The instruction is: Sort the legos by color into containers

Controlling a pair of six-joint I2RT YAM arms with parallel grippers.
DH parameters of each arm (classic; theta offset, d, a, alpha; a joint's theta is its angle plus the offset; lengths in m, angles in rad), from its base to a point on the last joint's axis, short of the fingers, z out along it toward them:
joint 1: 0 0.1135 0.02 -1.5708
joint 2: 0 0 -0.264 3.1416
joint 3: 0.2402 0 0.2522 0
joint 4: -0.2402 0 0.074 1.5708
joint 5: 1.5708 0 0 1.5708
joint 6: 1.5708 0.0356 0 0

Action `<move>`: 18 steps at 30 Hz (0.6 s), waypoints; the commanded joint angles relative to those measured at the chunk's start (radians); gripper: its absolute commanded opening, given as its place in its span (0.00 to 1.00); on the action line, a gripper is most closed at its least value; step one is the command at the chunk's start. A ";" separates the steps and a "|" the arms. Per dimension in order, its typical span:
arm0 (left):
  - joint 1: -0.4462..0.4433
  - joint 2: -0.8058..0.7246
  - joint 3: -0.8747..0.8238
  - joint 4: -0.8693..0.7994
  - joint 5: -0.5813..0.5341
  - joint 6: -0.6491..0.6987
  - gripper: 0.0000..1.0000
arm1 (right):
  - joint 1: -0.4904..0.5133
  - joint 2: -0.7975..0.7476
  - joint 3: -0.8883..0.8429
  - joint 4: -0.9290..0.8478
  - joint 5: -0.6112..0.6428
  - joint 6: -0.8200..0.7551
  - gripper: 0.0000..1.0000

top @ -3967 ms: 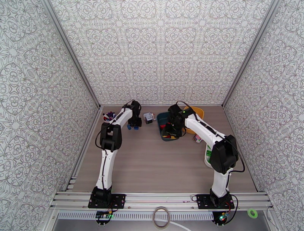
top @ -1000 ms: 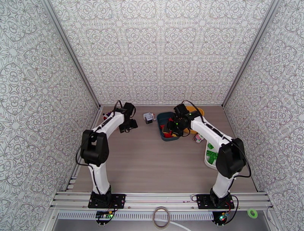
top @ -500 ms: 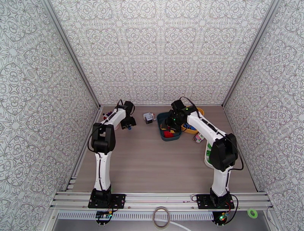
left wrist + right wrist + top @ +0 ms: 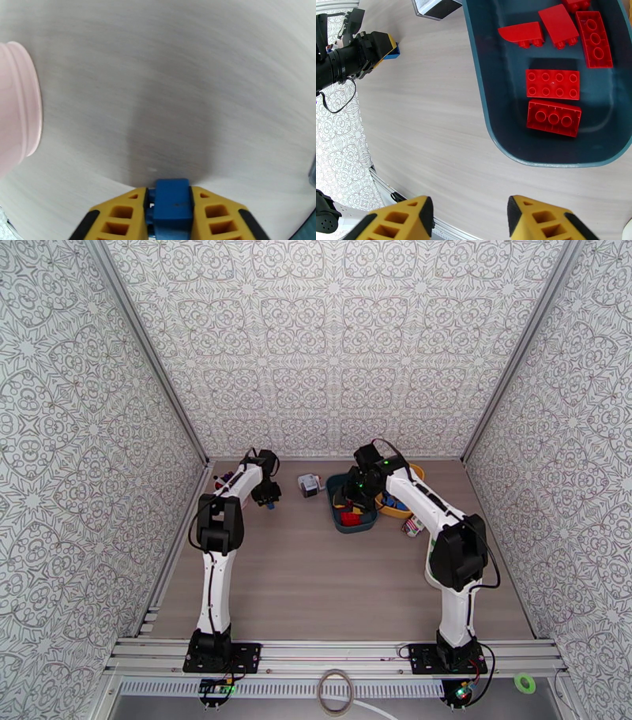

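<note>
left jaws clamping blue lego, red legos in teal tub

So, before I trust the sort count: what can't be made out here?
Blue lego, left wrist view: lower part hidden between the left gripper's fingers.
Pink cup, left wrist view: cut by the left edge.
Yellow tub, top view: contents mostly behind the right arm.
Teal tub, right wrist view: cropped at top and right.

Yellow fingers flank a blue brick; a pink cup sits at nine o'clock. Red bricks lie in the dark teal tub. Walls carry grey floral tracery on white.
</note>
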 commanded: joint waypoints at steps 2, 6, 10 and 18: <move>-0.053 -0.132 -0.063 0.013 0.061 -0.017 0.17 | -0.046 -0.082 -0.069 0.013 0.016 0.002 0.53; -0.099 -0.249 -0.147 0.070 0.138 -0.058 0.11 | -0.103 -0.168 -0.164 0.048 0.015 0.010 0.53; -0.161 -0.357 -0.218 0.169 0.264 -0.131 0.11 | -0.173 -0.280 -0.297 0.093 0.018 0.019 0.53; -0.378 -0.272 -0.090 0.422 0.519 -0.309 0.13 | -0.349 -0.508 -0.583 0.185 -0.031 0.062 0.53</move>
